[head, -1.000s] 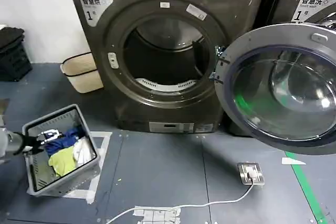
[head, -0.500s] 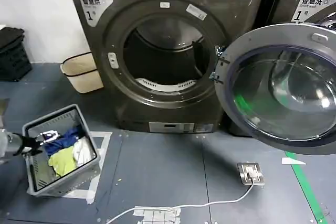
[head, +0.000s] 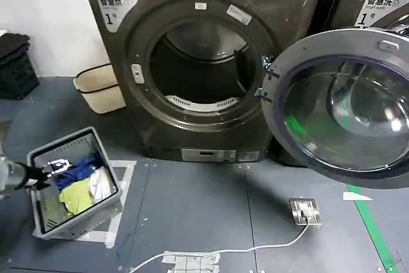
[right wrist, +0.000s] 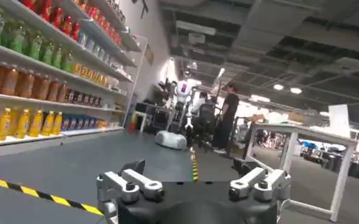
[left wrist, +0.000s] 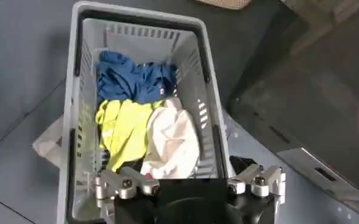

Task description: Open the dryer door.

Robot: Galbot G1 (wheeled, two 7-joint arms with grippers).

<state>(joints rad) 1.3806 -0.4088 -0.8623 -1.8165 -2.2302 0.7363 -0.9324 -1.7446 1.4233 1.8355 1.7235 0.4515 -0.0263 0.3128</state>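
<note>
Already the dryer door hangs wide open at three o'clock of the drum. At eight o'clock, the left gripper hovers over the laundry basket, fingers spread, holding nothing. Right gripper likewise spread, empty.

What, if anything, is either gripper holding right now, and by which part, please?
Nothing is held. The left gripper hovers open above the laundry basket; the right gripper is open on empty air.

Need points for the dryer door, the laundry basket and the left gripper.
dryer door (head: 345,110): head view, on the glass window of the door, swung open.
laundry basket (left wrist: 139,13): left wrist view, on the grey far rim.
left gripper (left wrist: 188,182): left wrist view, midway between its open fingertips, above the basket.
</note>
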